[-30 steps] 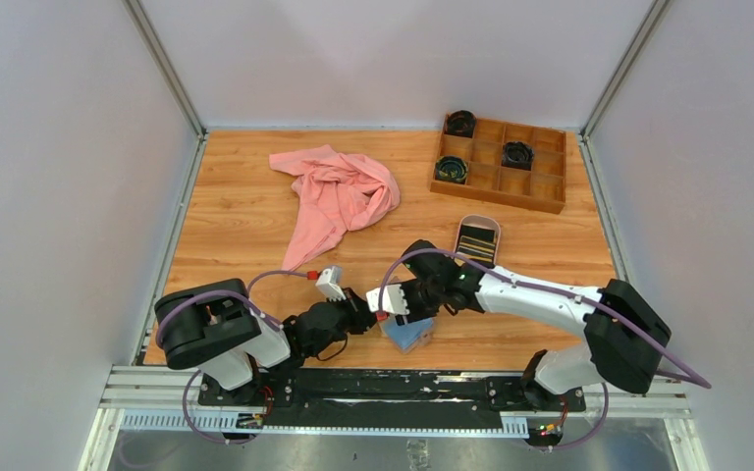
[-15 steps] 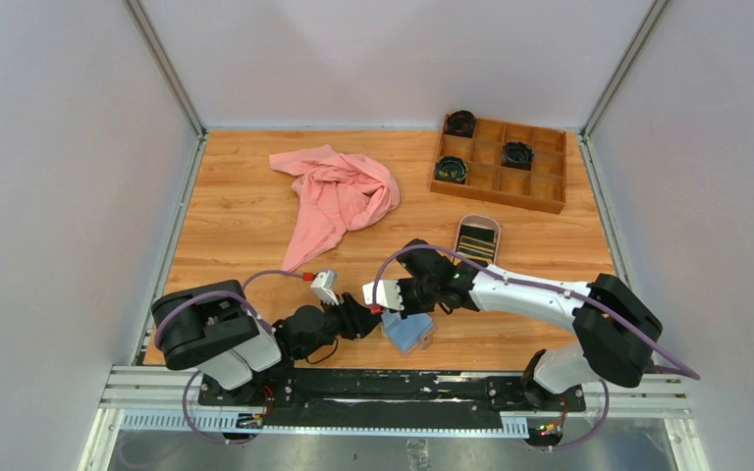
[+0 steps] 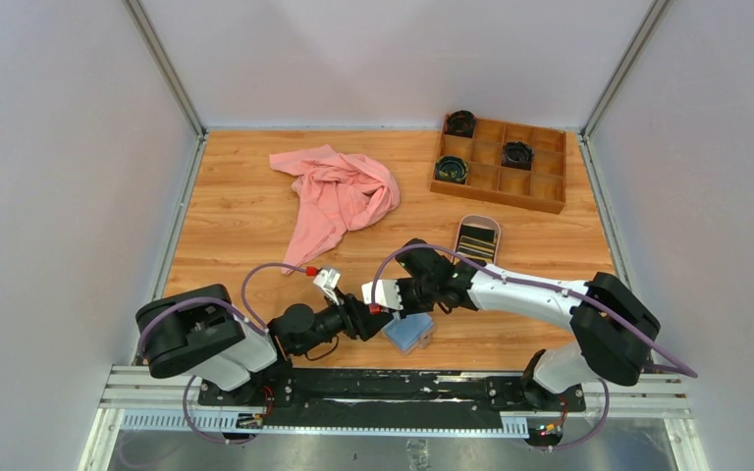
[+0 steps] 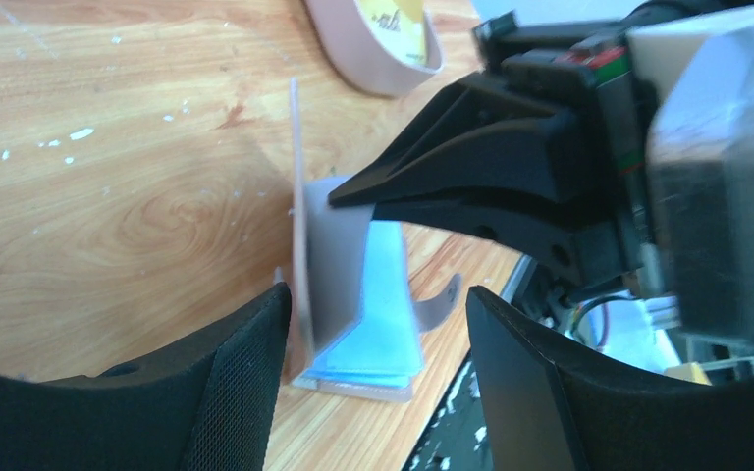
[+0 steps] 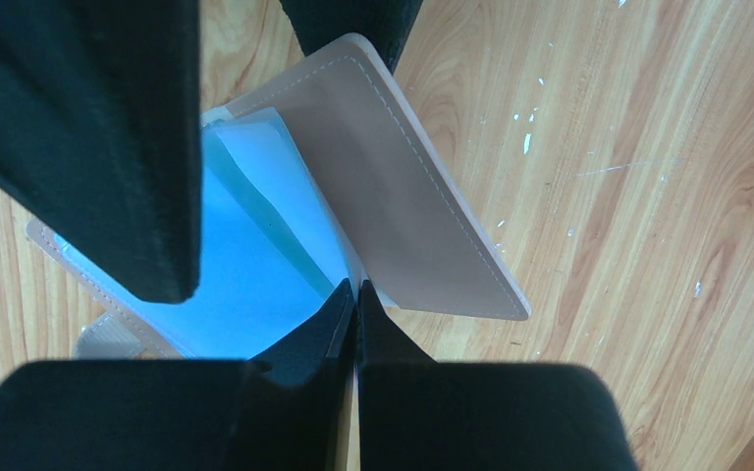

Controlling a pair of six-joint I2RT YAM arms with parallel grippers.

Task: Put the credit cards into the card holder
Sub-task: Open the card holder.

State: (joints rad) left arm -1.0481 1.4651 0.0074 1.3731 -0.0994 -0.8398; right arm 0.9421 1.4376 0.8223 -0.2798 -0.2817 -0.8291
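The card holder [image 3: 409,334] lies open near the table's front edge, its light blue pockets [image 5: 245,275] showing. Its tan cover flap [image 4: 329,260] stands upright. My right gripper [image 5: 356,292] is shut on the edge of a clear blue pocket sheet, reaching down from above [image 3: 398,312]. My left gripper [image 4: 375,304] is open, one finger [image 4: 157,402] on each side of the holder without gripping it. Credit cards [image 3: 476,240] lie in the oval pinkish tray [image 3: 472,219] behind the right arm. A yellow card [image 4: 407,15] shows in the tray in the left wrist view.
A crumpled pink cloth [image 3: 339,191] lies at the back left of centre. A wooden compartment box [image 3: 499,162] with dark coiled items stands at the back right. The black rail at the table's front edge [image 3: 393,383] runs just below the holder.
My left gripper has opened and let go of the card holder. My right gripper has shut on the holder's clear blue pocket sheet. Both arms shifted slightly left.
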